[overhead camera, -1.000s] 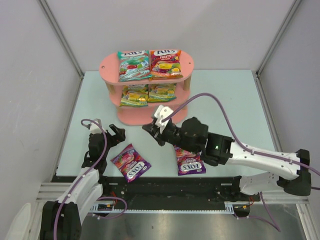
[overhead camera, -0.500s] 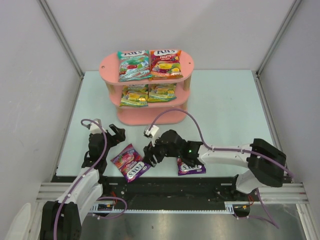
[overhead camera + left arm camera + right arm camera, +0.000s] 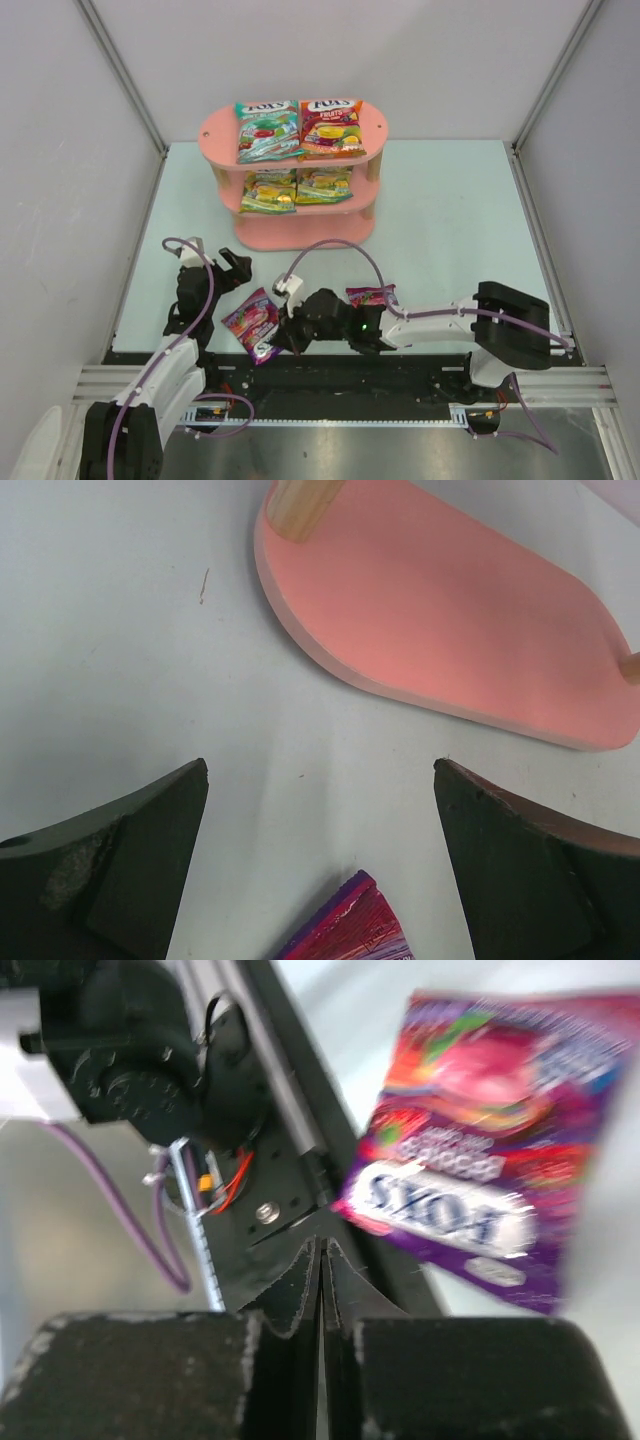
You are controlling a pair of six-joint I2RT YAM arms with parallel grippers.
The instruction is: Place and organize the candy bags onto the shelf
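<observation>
Candy bags (image 3: 323, 185) filled two boards of the shelf (image 3: 215, 135). A teal bag (image 3: 267, 130) and a red bag (image 3: 331, 127) lay on top, both reading "FOX'S", the red one also "FRUITS". Two yellow bags (image 3: 270, 190) lay side by side on the middle board, their print too small to read. The bottom board showed bare pink.

A purple bag (image 3: 258, 325) lay on the table (image 3: 450, 220) at its near edge, one corner over the black rail (image 3: 290, 1130). Its white band read "FOX'S", upside down in the right wrist view. A second purple bag (image 3: 372, 296) lay just behind the right arm, partly hidden.

The right gripper (image 3: 320, 1250) had its jaws pressed together, only a thin seam between them. The purple bag lay just past the tips, not between them.

The left gripper (image 3: 320, 770) stood wide apart and held nothing. Light table showed between it and the shelf's bottom board, and a corner of the purple bag lay just below the gap.
</observation>
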